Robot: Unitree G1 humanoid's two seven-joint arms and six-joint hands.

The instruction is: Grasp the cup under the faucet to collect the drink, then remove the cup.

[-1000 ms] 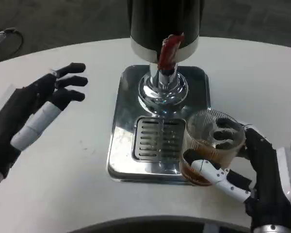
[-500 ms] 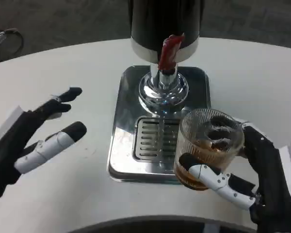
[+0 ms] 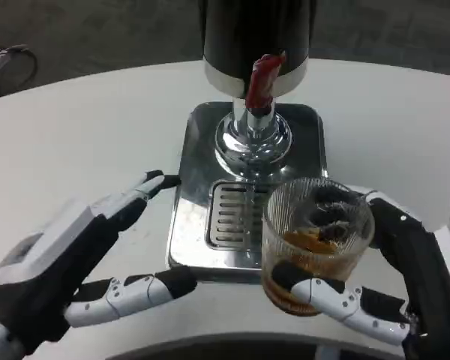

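Your right hand (image 3: 394, 289) is wrapped around the ribbed glass cup (image 3: 315, 244), a white-and-black finger curled across its front near the base and dark fingers showing through the far wall, so the grip looks firm. The cup, partly filled with brown drink (image 3: 309, 241), sits at the right front corner of the shiny metal drip tray (image 3: 195, 217), forward and to the right of the faucet (image 3: 260, 79) with its red lever. It appears lifted off the grate (image 3: 229, 214), though you cannot be sure from this angle.

Your left hand (image 3: 79, 259) holds nothing, its fingers spread well above the white tabletop (image 3: 75, 135), fingertips near the tray's left edge.

The collecting looks done and the step in hand is the removal. Keep the cup upright (it is open-topped, and any tilt will send the liquid toward the rim) and draw it smoothly toward you and to the right, away from the tray's raised edge. Don't tighten further on ribbed glass; steady pressure should serve. Keep your left hand clear of the tray so it doesn't nudge the dispenser (image 3: 255, 30).
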